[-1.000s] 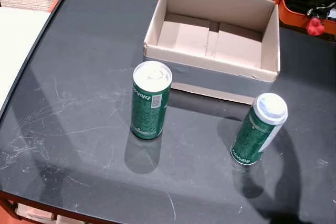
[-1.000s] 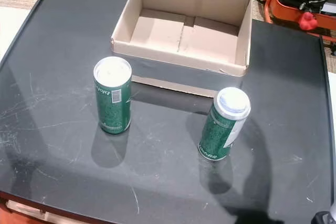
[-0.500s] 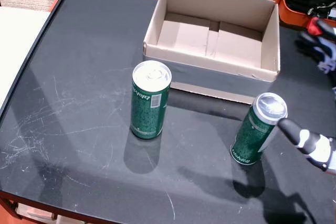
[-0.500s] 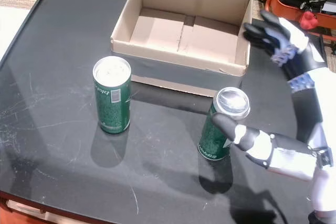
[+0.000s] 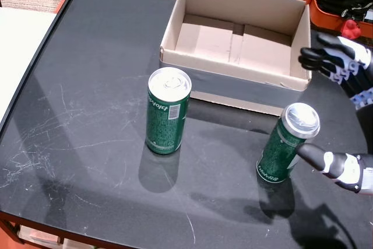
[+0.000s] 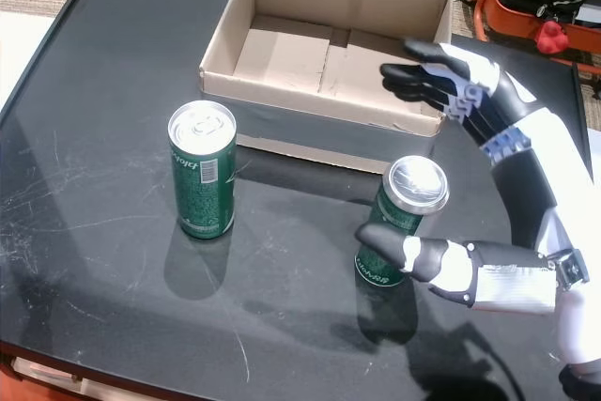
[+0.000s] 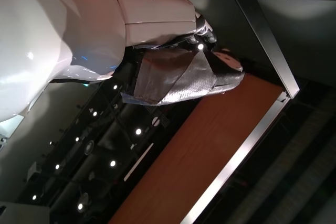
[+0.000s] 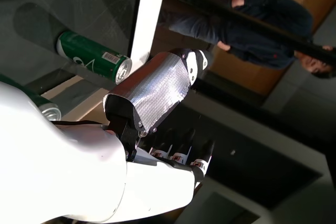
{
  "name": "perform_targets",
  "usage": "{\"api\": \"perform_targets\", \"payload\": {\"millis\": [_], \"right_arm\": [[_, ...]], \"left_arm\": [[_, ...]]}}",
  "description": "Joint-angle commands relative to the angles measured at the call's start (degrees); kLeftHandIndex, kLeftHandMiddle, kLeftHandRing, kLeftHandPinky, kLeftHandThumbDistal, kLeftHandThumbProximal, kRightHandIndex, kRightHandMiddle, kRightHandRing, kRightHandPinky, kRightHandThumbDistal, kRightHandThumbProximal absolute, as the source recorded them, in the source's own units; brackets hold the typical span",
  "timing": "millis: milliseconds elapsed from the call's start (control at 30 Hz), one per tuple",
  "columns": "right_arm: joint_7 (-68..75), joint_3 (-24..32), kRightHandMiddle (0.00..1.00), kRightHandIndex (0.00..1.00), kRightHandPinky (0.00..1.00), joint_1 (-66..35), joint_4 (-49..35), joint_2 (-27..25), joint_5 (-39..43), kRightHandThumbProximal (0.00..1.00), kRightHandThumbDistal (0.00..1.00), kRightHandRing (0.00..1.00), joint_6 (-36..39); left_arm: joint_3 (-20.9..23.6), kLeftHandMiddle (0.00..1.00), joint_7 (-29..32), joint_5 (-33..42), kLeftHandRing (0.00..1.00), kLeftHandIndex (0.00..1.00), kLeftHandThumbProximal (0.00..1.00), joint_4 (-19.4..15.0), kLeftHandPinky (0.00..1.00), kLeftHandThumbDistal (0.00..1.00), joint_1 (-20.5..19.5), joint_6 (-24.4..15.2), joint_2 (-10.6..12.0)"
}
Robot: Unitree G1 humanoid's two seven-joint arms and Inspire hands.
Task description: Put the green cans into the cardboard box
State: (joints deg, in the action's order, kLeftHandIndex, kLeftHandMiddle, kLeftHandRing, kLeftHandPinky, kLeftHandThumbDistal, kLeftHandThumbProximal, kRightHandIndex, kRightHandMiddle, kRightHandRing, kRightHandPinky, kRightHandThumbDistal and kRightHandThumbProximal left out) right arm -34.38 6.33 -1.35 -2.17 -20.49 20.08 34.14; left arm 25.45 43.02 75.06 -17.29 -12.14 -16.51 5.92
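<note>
Now, landmark: the cardboard box (image 5: 235, 38) (image 6: 324, 44), open-topped, standing at the far middle of the dark surface (image 5: 87, 86) (image 6: 94, 72).
Box contents: only its folded bottom flaps show in both head views.
Left green can (image 5: 168, 111) (image 6: 202, 169): upright on the surface, just in front of the box's near left corner, apart from the box wall; its barcode shows in both head views.
Right green can (image 5: 286, 144) (image 6: 400, 222): on the surface in front of the box's near right corner, leaning slightly in both head views.
Right hand (image 5: 341, 115) (image 6: 470, 176): beside the right green can, on the side away from the left green can.
Right fingers (image 5: 323, 58) (image 6: 423, 77): spread apart, hovering over the box's near right corner, closed on nothing.
Right thumb (image 5: 320, 160) (image 6: 394, 243): reaching across the near side of the right green can, low on its body; whether it touches cannot be told.
Right wrist view: right hand (image 8: 157, 129) with its fingers apart, the left green can (image 8: 94, 56) beyond it, and a person in dark clothes (image 8: 247, 17) in the background.
Left hand (image 7: 178, 72): seen only in the left wrist view, away from the surface, against room and ceiling lights; its fingers are spread.
</note>
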Motion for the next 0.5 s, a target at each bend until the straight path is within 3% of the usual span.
{"api": "perform_targets", "payload": {"millis": [0,100,167,267,467], "right_arm": [[-1.06,0.47,0.78,0.82,0.83,1.08,1.87,-1.55,-0.76,0.48,1.0,0.78,-0.95],[-2.94,0.16,0.79,0.83,0.84,3.14,5.71,-2.38,-0.77,0.48,1.0,0.78,-1.54],[-3.75,0.03,0.8,0.85,0.84,3.52,7.15,-2.69,-0.92,0.51,1.0,0.79,-2.01],[-4.77,-0.37,0.82,0.86,0.86,2.94,7.3,-2.64,-0.48,0.53,1.0,0.8,-3.24],[-4.66,-0.79,0.81,0.86,0.87,1.79,7.46,-1.56,-1.05,0.55,1.0,0.8,-3.26]], "left_arm": [[0.37,0.99,1.38,-1.08,1.0,0.86,1.0,0.73,1.0,0.06,0.2,-0.86,3.55],[0.66,0.99,2.13,-1.93,1.0,0.85,1.0,1.35,1.0,0.02,0.51,-1.65,3.58],[0.57,0.98,1.99,-1.19,1.0,0.85,0.91,0.96,1.0,0.02,0.38,-1.27,3.81],[0.44,0.98,1.77,-0.58,1.0,0.85,0.98,0.4,1.0,0.05,0.1,-0.78,3.84],[0.6,0.98,2.24,-0.03,1.0,0.85,1.0,0.47,1.0,0.04,-0.01,-0.32,3.47]]}}
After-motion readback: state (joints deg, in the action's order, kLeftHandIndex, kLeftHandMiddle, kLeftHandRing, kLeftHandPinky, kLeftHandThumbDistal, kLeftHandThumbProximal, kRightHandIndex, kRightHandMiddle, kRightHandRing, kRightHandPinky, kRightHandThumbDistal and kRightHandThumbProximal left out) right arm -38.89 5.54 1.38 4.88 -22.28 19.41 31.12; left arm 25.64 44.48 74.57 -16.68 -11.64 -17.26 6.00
